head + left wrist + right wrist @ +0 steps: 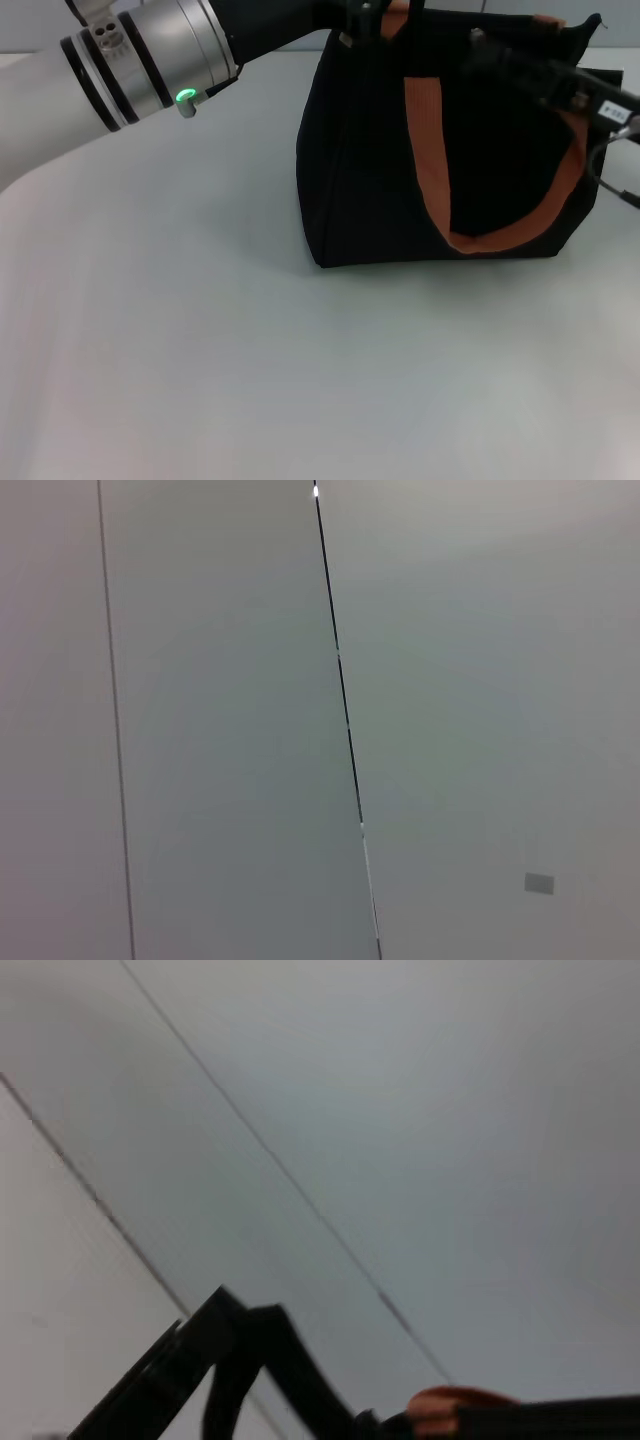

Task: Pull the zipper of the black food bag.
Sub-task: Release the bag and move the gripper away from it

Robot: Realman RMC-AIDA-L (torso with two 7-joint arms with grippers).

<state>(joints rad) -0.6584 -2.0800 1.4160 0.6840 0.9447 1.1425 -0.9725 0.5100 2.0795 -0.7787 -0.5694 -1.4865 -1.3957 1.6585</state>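
The black food bag (380,170) stands upright at the far right of the table, with a brown-orange strap (425,150) looping down its face. My left gripper (368,18) reaches in from the upper left and sits at the bag's top left corner, cut off by the frame edge. My right gripper (485,48) comes in from the right and lies across the bag's top right edge. The zipper is hidden. In the right wrist view a bit of orange strap (450,1405) and the bag's black top edge (560,1418) show at the bottom. The left wrist view shows no bag.
The grey table (200,330) stretches in front and to the left of the bag. My left arm's silver and black forearm (150,50) with a green light crosses the upper left. Cables (612,150) hang from my right arm beside the bag.
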